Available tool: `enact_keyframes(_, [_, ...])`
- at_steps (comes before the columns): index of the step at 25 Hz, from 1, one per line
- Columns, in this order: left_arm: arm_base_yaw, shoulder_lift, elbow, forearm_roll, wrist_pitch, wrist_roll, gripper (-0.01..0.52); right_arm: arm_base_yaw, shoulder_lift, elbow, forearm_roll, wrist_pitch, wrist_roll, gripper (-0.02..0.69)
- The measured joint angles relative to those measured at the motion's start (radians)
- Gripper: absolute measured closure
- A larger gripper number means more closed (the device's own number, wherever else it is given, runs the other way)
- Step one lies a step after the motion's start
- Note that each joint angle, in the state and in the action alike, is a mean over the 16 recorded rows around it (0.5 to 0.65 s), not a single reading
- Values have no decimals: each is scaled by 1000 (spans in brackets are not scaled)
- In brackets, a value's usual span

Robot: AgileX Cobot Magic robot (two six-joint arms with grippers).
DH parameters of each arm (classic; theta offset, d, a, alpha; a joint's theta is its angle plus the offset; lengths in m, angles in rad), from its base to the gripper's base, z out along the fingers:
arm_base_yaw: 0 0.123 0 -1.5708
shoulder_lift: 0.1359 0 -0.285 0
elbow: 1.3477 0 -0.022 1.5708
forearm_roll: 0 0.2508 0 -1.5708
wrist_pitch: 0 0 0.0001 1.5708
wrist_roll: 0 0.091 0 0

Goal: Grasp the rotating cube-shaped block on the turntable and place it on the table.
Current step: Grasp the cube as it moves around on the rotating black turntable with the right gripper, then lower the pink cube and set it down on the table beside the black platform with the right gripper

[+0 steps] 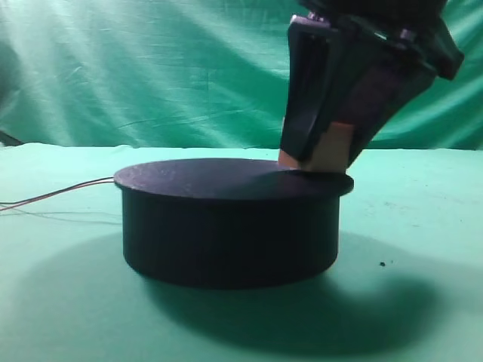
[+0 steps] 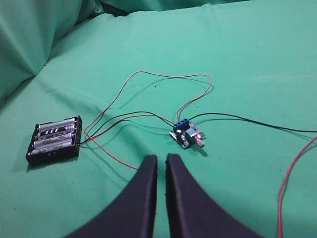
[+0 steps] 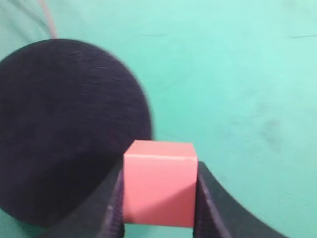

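Note:
The black turntable [image 1: 230,222] stands in the middle of the green table [image 1: 423,302]. My right gripper [image 1: 321,154] is shut on the salmon-pink cube-shaped block [image 1: 326,149] at the disc's right rim, the cube's bottom about level with the top. In the right wrist view the cube [image 3: 159,182] sits clamped between the two black fingers, beside the turntable's edge [image 3: 69,129], partly over green cloth. My left gripper [image 2: 161,159] is off to the side over the cloth, its fingers nearly together and empty.
Thin wires [image 1: 56,196] lead left from the turntable. The left wrist view shows a black battery holder [image 2: 54,140], a small blue circuit board [image 2: 186,134] and looping red and black wires [image 2: 168,79] on the cloth.

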Motion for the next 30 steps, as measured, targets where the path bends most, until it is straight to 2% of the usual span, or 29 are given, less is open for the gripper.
enact_keyframes(9, [0,0,0,0,0,0,514,0,-24,149,-81,-82,146,413])
enact_keyframes(15, [0,0,0,0,0,0,514,0,5,222,-62,-165,178,308])
enact_keyframes(18, [0,0,0,0,0,0,514,0,-4,218,-69,-157,197,258])
enact_keyframes(21, [0,0,0,0,0,0,514,0,-42,201,-85,-122,214,241])
enact_keyframes(25, [0,0,0,0,0,0,514,0,-141,172,-110,-52,236,294])
enact_keyframes(30, [0,0,0,0,0,0,514,0,-313,143,-137,49,261,453])
